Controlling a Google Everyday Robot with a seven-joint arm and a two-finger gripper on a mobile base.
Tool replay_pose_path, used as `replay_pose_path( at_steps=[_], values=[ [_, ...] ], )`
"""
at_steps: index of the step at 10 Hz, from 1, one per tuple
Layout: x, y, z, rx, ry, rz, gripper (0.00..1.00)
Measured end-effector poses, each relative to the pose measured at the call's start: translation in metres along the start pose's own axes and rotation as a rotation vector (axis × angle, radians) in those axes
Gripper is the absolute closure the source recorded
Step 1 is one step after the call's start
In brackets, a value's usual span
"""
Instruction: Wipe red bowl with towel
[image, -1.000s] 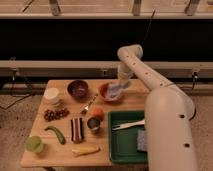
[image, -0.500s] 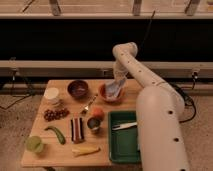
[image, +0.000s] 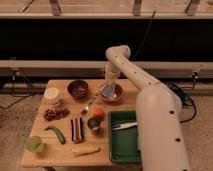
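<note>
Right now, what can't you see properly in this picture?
Camera view:
- Round orange-red bowl: its inside is mostly covered by the pale blue-grey cloth towel and the robot's hand above it.
- Rectangular green tray: right part hidden behind the white robot arm.
- Small white tub: contents too small.

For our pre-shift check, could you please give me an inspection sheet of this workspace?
Surface: wooden table, crowded.
Job's things: red bowl at the back; towel bunched inside it.
Clutter: dark bowl, white cup, spoon, can, orange fruit, green fruit, green tray holding a white utensil.
Grippers: gripper above the red bowl, shut on the towel.
Cables: black cable on the floor, right of the table.
Surroundings: pale rail along a dark wall behind.
</note>
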Motion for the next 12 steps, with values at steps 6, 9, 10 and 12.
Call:
replay_pose_path(
  at_steps=[6,9,10,12],
  values=[
    [0.058,0.057,-0.02,-0.076,0.087,0.053,1.0],
    [0.081,0.047,-0.021,-0.079,0.142,0.095,1.0],
    [0.086,0.04,-0.021,-0.073,0.155,0.098,1.0],
    [0.085,0.016,-0.019,-0.048,0.163,0.092,1.0]
  ],
)
